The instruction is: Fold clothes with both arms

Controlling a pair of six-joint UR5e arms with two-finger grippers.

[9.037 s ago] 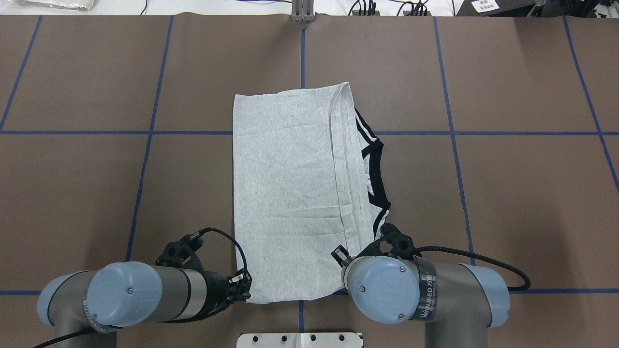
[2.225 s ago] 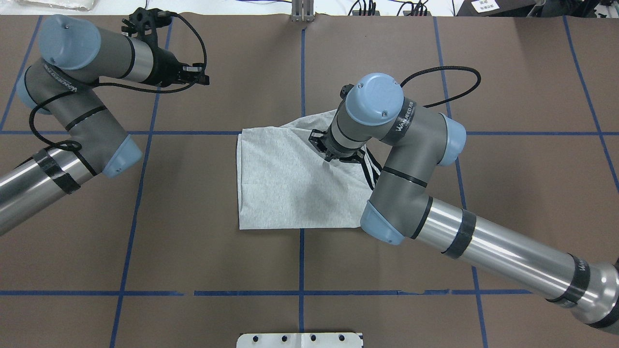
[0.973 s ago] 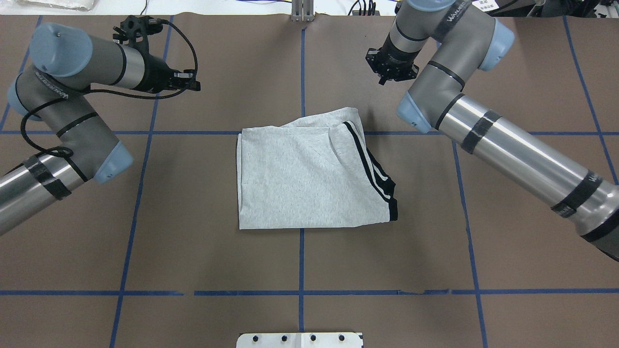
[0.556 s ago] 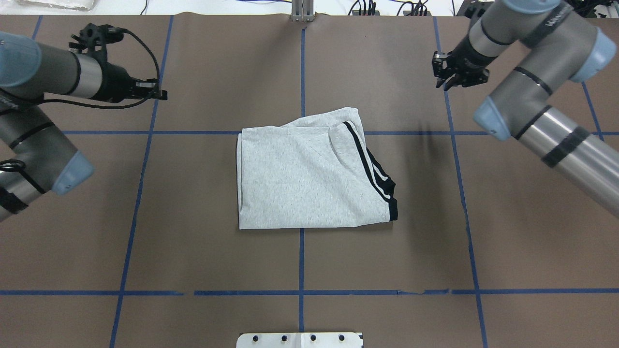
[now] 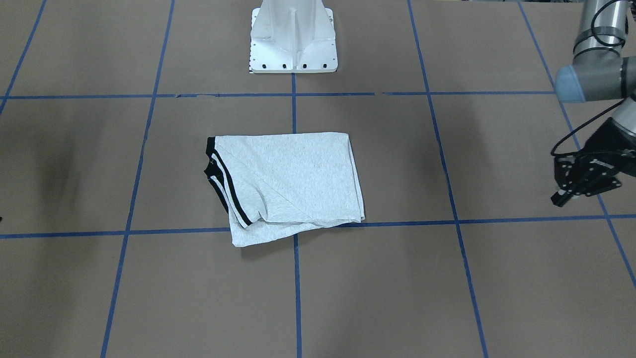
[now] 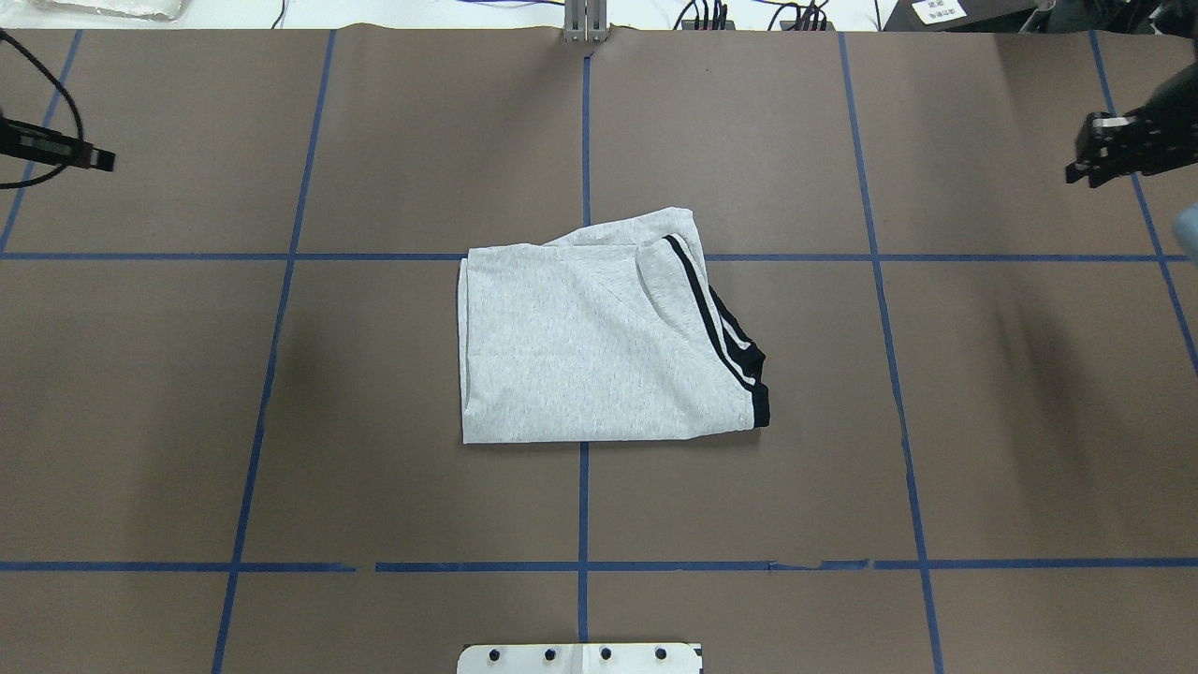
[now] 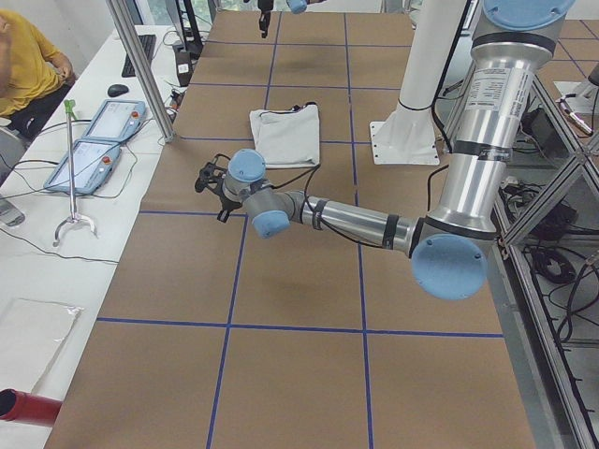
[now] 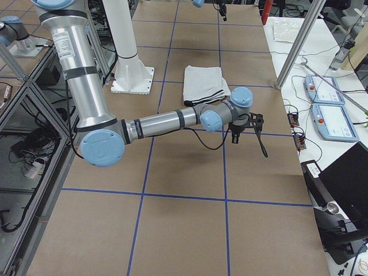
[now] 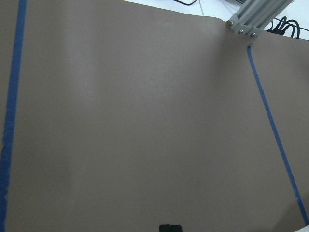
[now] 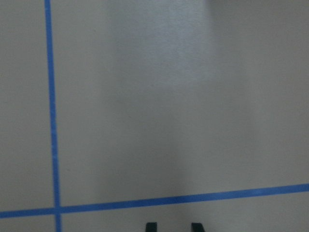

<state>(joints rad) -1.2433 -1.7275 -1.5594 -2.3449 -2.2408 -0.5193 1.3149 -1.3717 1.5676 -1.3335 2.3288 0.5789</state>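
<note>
Light heather-grey, black-striped T-shirt [image 6: 599, 356] lies folded at the centre of the brown, blue-taped table [image 6: 374, 421], well apart from the black left gripper [image 9: 170, 228] (fingertips together) and black right gripper [image 10: 174, 226] (parted, empty); its skewed, unpinned upper layer could slide open.

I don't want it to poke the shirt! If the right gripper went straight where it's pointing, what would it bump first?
Not the T-shirt. The right gripper points down at the brown table cover, so it would probably touch that first, near a blue tape line. Depth is hard to judge.
</note>
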